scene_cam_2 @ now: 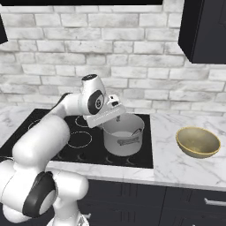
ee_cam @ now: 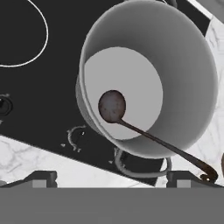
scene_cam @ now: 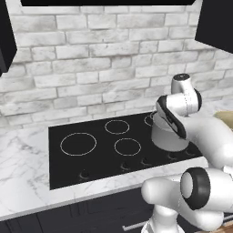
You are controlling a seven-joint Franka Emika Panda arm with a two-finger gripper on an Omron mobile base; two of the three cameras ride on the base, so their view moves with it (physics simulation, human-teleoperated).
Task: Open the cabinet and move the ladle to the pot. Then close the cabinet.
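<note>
The small silver-grey pot [scene_cam_2: 123, 142] [scene_cam: 166, 139] stands on the right side of the black cooktop [scene_cam: 91, 159]. The ladle [ee_cam: 112, 106] lies inside the pot [ee_cam: 188, 87]: its dark bowl rests on the bottom and its thin handle leans out over the rim. A bit of the handle also pokes up inside the pot [scene_cam_2: 137, 131]. My gripper [ee_cam: 113, 178] [scene_cam_2: 115, 108] hovers just above the pot's rim, open, with nothing between its fingers. The black wall cabinet [scene_cam_2: 204, 31] [scene_cam: 215, 19] hangs at the upper right. I cannot tell whether its doors are open.
A yellow-brown bowl [scene_cam_2: 198, 142] sits on the marble counter [scene_cam_2: 176, 165] to the right of the cooktop. A white brick wall [scene_cam: 91, 68] runs behind. Black base drawers [scene_cam_2: 194, 203] lie below the counter. Another dark cabinet [scene_cam: 5, 41] hangs at the upper left.
</note>
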